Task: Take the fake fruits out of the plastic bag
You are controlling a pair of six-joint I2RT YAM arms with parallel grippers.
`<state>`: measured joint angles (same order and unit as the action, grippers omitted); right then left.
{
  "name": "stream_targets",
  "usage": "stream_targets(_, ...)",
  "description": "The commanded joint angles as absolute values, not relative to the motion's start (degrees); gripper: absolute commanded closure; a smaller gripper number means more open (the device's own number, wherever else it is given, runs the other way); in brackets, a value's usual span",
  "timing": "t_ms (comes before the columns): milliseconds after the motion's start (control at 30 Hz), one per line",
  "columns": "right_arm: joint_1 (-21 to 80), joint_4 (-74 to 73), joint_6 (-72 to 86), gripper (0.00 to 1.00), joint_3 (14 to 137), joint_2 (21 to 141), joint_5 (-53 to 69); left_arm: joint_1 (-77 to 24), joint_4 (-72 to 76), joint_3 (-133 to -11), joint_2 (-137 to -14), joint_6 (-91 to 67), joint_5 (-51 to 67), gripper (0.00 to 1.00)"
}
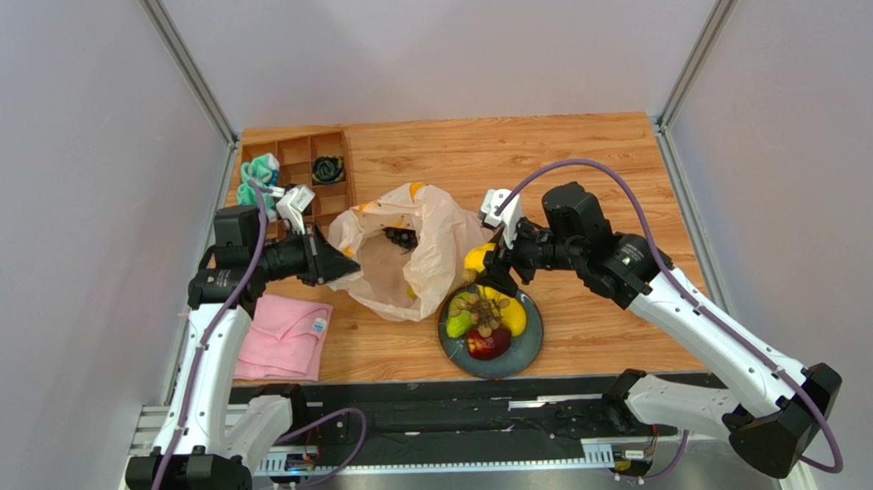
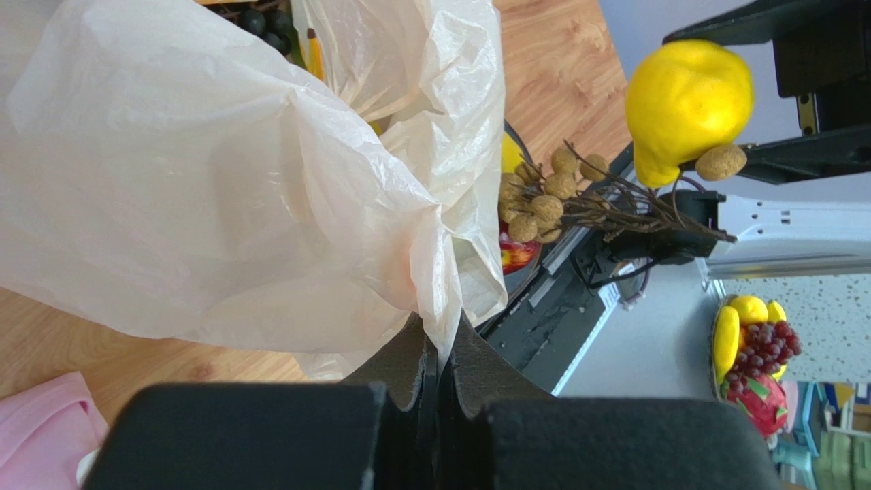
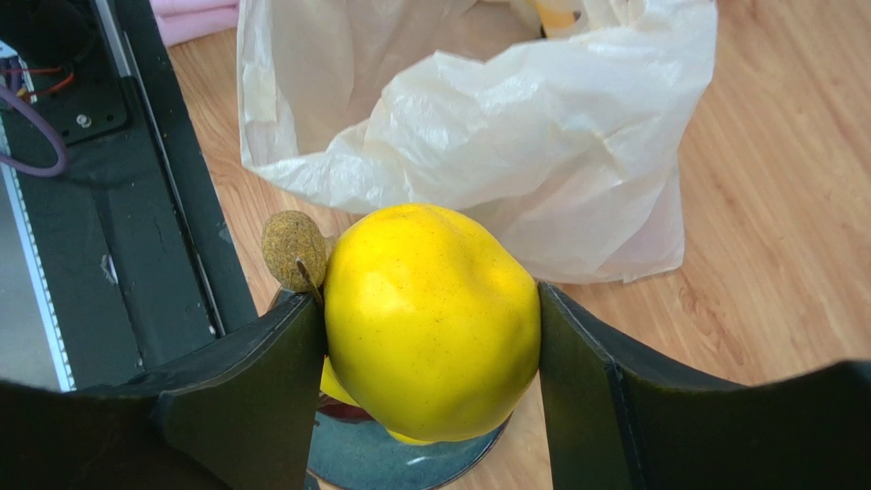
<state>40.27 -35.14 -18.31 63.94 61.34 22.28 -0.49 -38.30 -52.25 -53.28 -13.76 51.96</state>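
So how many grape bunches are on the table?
1: a dark bunch inside the plastic bag. Others may be hidden under the bag's folds.

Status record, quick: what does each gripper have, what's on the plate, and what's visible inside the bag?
left gripper: shut on the edge of the plastic bag
right gripper: closed on a lemon, over the plate
on plate: green pear, red apple, yellow mango, longans
in bag: dark grapes visible; the rest is hidden
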Motion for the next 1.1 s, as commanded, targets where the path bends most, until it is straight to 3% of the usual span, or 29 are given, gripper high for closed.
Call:
stream_targets(0, 40.1, -33.8, -18.9, 0.91, 65.2, 59.5, 24.3, 1.1, -36.1, -51.7, -52.7, -14.4, 51.9, 1.0)
stream_targets(233, 40.6, -29.8, -12.0, 0.91, 79.7, 66.4, 31.5, 1.3, -35.9, -51.5, -53.2, -14.6, 52.1, 1.0)
stream_targets(467, 43.6, -22.1, -10.5, 0.9, 85.1, 77.2, 31.3, 2.1, -35.7, -50.4, -52.0, -15.1, 52.0, 1.0)
stream_targets(600, 47.0, -15.2, -13.2, 0.91, 82.2, 84.4, 24.9, 3.2, -35.2, -48.3, -50.9, -17.0, 50.8, 1.0)
stream_targets(733, 51.4, -9.7, -14.9, 0.94, 78.9, 92.6, 9.6, 4.7, -35.8, -46.8, -49.9, -20.1, 48.8, 1.0)
stream_targets(900, 54.0, -15.8, -13.4, 0.97, 82.4, 104.6, 2.6, 7.1, -37.2, -42.6, -48.7, -25.0, 44.9, 1.0)
stream_targets(967, 54.1, -16.0, -12.7, 0.91, 81.5, 105.6, 2.6, 8.3, -37.2, -40.2, -47.8, -27.2, 43.1, 1.0)
stream_targets(1067, 54.4, -16.6, -12.1, 0.64, 79.4, 105.5, 10.3, 8.7, -35.1, -37.6, -46.7, -29.4, 43.7, 1.0)
